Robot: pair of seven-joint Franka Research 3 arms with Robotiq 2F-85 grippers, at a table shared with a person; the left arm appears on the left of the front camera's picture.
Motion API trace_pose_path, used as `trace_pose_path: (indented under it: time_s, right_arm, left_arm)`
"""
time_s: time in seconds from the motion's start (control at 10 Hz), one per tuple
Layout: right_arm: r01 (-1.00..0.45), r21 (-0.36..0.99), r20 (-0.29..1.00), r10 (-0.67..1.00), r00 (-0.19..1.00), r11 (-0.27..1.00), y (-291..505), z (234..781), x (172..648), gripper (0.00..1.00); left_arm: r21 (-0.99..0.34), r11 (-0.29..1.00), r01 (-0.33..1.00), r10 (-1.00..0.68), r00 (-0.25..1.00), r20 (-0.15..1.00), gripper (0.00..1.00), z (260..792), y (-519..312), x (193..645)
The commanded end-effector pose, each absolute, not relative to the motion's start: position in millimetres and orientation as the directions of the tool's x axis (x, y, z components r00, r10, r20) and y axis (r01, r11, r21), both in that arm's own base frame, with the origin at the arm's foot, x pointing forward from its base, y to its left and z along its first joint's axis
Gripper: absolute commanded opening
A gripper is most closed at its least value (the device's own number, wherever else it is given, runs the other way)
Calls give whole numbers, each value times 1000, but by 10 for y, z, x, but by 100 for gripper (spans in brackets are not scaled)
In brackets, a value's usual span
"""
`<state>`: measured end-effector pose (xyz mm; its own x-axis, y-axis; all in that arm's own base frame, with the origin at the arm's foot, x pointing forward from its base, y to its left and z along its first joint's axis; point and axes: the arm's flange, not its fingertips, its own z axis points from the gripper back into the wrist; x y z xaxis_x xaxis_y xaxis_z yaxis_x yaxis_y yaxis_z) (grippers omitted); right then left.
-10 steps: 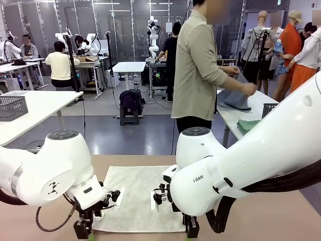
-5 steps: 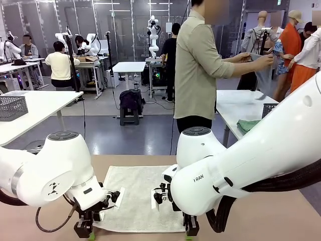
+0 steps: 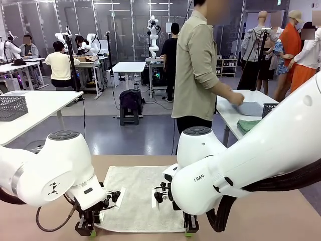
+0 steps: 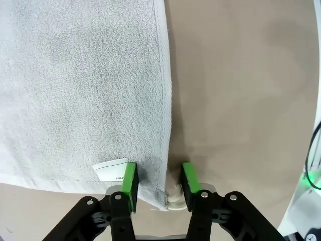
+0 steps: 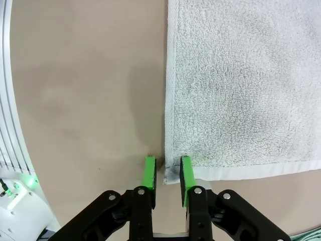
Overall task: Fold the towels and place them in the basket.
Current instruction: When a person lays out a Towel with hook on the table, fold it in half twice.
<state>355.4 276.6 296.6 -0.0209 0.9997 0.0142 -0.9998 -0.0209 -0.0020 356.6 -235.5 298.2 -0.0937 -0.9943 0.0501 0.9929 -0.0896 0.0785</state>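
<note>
Evidently both arms are set for a corner lift: the towel [image 3: 135, 191] lies flat on the worktop [image 4: 241, 100], stretching away ahead of each end effector so its near edge can fold over. The left end effector [image 4: 158, 173] stands part open astride one corner, one pad on cloth beside a label [image 4: 111, 170], the other on bare worktop. The right end effector [image 5: 167, 165] is nearly closed around its corner; whether it truly pinches I cannot tell. Nothing seems to block the fold; a person [image 3: 195, 65] stands well beyond.
</note>
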Motion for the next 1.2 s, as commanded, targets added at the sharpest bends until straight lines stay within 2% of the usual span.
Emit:
trace_pose_path:
  time_s: [0.0,0.1,0.2,0.3,0.4,0.5,0.6,0.7,0.8,1.0,1.1]
  right_arm:
    - [-999,-36,0,1000,3,3,2772,2931,3540,27]
    - [-999,-39,-3,1000,1,1,2772,2932,3543,9]
    - [-999,-37,0,1000,2,2,2771,2933,3546,8]
    - [-999,-36,2,1000,2,2,2771,2929,3545,0]
    - [-999,-35,2,1000,2,2,2770,2932,3545,0]
    - [-1000,-29,-1,1000,0,0,2772,2933,3542,0]
    - [-1000,-28,1,1000,1,1,2770,2943,3541,0]
    - [-999,-49,-12,1000,14,14,2770,2955,3543,0]
    - [-1000,-9,13,1000,-19,-19,2768,2977,3558,0]
    - [-1000,-13,9,1000,-16,-16,2769,2981,3558,1]
    - [-1000,-16,-5,1000,-3,-4,2771,3042,3532,1]
  left_arm:
    - [110,-89,990,-995,-94,37,42,2867,-2151,3249]
    - [117,-91,989,-995,-95,32,26,2871,-2158,3251]
    - [118,-90,989,-995,-94,30,23,2874,-2162,3254]
    - [121,-88,989,-995,-92,28,7,2880,-2169,3256]
    - [124,-89,988,-995,-93,27,4,2886,-2176,3260]
    - [129,-89,988,-995,-93,27,13,2894,-2186,3262]
    - [135,-85,987,-996,-90,30,0,2908,-2195,3265]
    - [131,-51,990,-998,-56,34,0,2928,-2217,3277]
    - [93,-97,991,-994,-102,41,0,3010,-2375,3579]
    - [93,-97,991,-994,-102,41,0,3010,-2375,3579]
    - [93,-84,992,-995,-89,42,9,3013,-2380,3579]
